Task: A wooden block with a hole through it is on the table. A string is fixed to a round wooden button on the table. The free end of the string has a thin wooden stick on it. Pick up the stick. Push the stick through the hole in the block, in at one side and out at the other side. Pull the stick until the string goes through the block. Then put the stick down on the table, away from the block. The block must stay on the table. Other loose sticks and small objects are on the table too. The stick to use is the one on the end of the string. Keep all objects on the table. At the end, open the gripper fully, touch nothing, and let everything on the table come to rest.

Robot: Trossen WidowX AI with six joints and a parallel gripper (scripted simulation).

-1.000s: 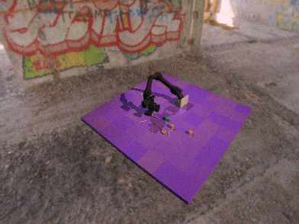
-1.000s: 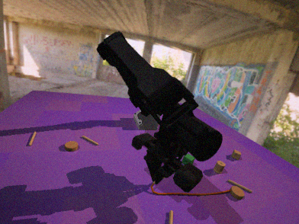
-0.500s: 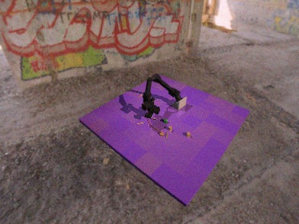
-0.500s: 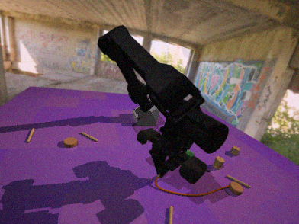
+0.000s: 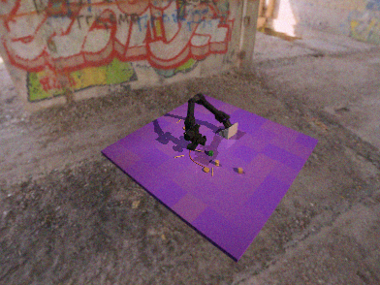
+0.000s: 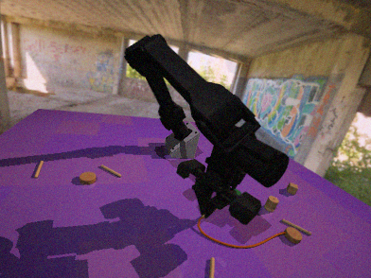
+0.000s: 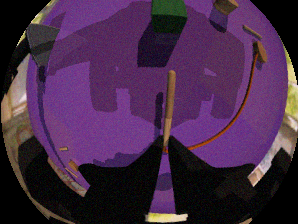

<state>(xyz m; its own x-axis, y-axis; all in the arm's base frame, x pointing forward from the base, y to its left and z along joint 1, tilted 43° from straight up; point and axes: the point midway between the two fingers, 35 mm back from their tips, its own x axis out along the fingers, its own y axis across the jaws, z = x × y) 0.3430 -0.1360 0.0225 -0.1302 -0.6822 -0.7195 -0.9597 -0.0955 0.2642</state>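
Note:
My gripper point(image 5: 190, 148) point(image 6: 203, 216) point(image 7: 165, 139) is shut on the thin wooden stick point(image 7: 170, 95) just above the table. The stick's free end points away from the fingers, toward the green block point(image 5: 210, 153) point(image 6: 238, 192) point(image 7: 169, 16), and is apart from it. No hole shows in the block, and the arm hides most of it in the exterior view. The orange string point(image 6: 237, 247) point(image 7: 235, 121) curves from the fingertips to the round wooden button point(image 5: 206, 170) point(image 6: 293, 235) point(image 7: 260, 51). The string is not through the block.
A loose stick point(image 5: 212, 172) point(image 6: 296, 227) point(image 7: 252, 32) lies beside the button. Small wooden pieces point(image 5: 240, 171) point(image 6: 272, 203) stand beyond it. Another loose stick point(image 5: 179, 156) point(image 6: 212, 268) lies apart. A wooden disc point(image 6: 87, 178) lies between two more sticks. The grey base point(image 5: 231, 131) point(image 6: 185, 146) stands behind.

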